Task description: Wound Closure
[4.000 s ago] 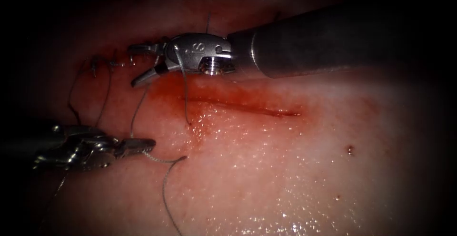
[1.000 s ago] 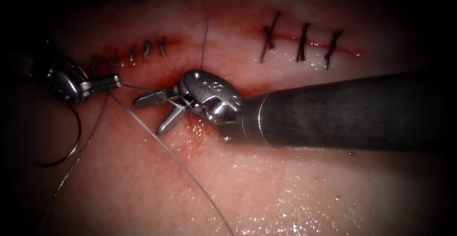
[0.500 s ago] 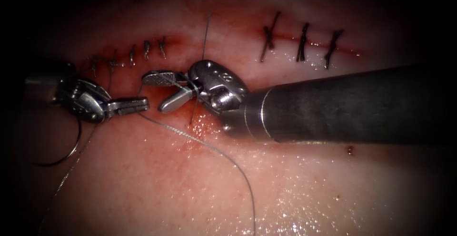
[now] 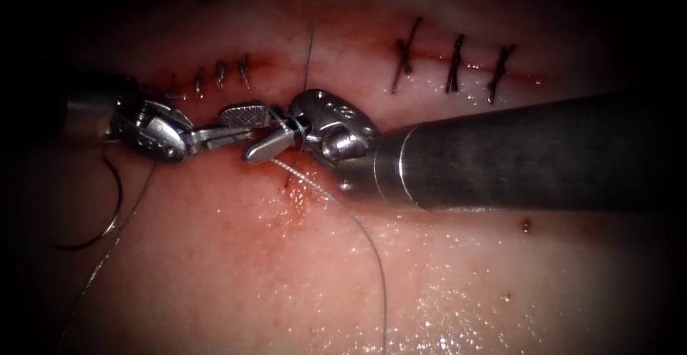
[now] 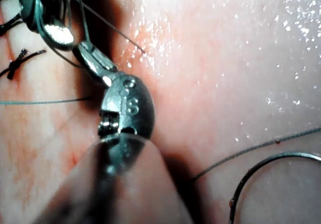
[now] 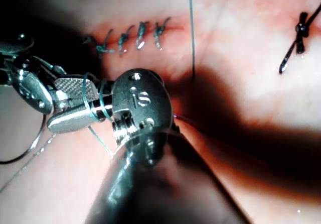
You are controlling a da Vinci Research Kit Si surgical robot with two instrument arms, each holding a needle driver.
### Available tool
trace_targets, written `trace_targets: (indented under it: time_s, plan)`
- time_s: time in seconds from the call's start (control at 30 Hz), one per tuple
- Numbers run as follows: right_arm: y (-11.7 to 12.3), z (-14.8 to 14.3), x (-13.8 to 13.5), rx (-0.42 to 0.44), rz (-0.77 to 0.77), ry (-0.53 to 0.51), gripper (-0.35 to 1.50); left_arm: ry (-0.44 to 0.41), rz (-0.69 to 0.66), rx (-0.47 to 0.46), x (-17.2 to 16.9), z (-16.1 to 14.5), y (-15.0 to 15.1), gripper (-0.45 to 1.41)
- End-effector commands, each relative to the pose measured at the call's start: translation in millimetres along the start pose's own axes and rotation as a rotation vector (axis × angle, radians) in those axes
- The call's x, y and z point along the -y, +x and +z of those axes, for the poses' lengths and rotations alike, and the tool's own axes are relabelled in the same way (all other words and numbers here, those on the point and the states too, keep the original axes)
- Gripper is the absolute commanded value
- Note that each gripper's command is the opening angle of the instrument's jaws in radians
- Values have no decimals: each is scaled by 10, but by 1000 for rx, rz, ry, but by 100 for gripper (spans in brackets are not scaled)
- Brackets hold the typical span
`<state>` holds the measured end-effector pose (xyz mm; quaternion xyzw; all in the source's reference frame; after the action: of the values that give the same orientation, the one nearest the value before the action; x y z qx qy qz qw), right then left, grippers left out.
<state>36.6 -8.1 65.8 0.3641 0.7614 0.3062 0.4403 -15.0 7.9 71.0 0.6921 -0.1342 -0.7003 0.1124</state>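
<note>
My right tool [image 4: 250, 133], jaws parted, wears thread [image 4: 361, 233] loops; my left tool [image 4: 240, 134], clenched, reaches between them. The needle [image 4: 107, 215] lies free near the tissue's [image 4: 444, 283] left edge. I'd keep loops snug.

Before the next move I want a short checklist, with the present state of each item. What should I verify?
1. Right tool has its jaws open and holds nothing: ok.
2. Thread is looped around the right tool's jaws: ok.
3. Left tool has its jaws shut, with the tip between the right tool's jaws: ok. Whether it grips the thread: cannot tell.
4. Needle lies on the tissue to the left of both tools, and neither tool holds it: ok.
5. Finished stitches sit above the open cut, at upper left and upper right: ok.
</note>
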Motion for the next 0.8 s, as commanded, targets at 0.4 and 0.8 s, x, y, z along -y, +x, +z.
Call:
trace_targets:
  time_s: [0.4,0.8]
  plan:
    - [8,-27,-35,-86,-111,-168,73,-77,-53,72,-49,17,-12,-45]
    - [-7,-65,-65,24,-232,-431,71,-120,-73,109,-75,26,-8,-45]
